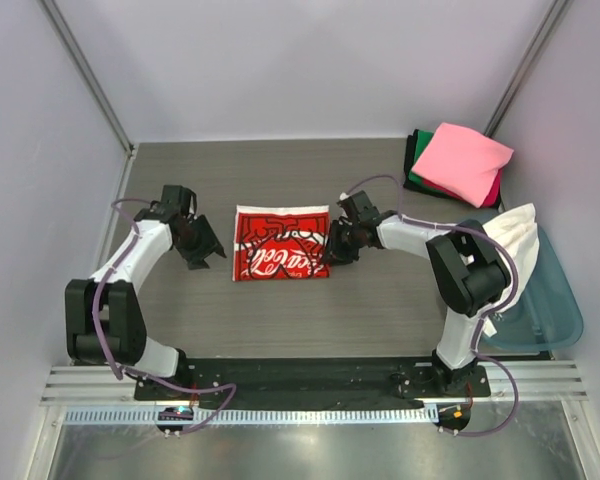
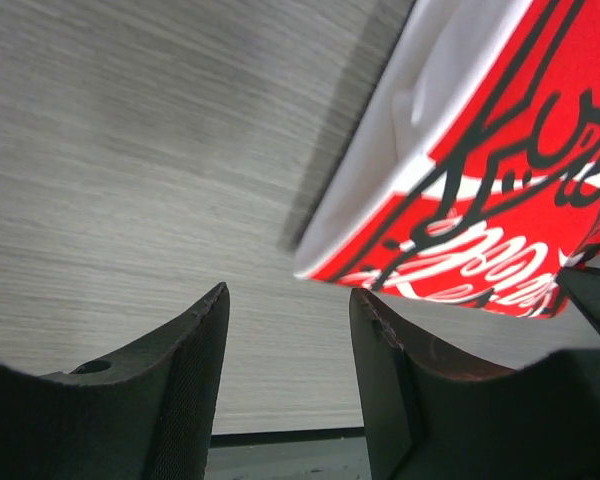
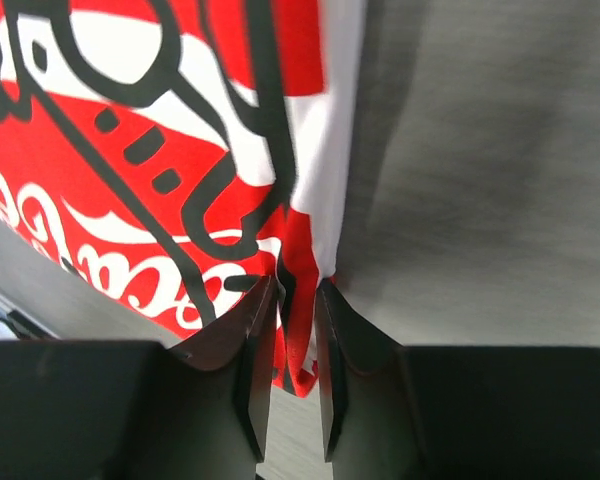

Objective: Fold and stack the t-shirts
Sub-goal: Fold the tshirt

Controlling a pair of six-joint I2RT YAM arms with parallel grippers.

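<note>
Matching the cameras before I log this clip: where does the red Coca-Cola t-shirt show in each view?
Top external: the red Coca-Cola t-shirt lies folded flat in the middle of the table.
Left wrist: upper right, beyond the open left gripper.
Right wrist: upper left, its edge running down between the right gripper fingertips.
Shared landmark: the shirt's white script, seen in all three.
</note>
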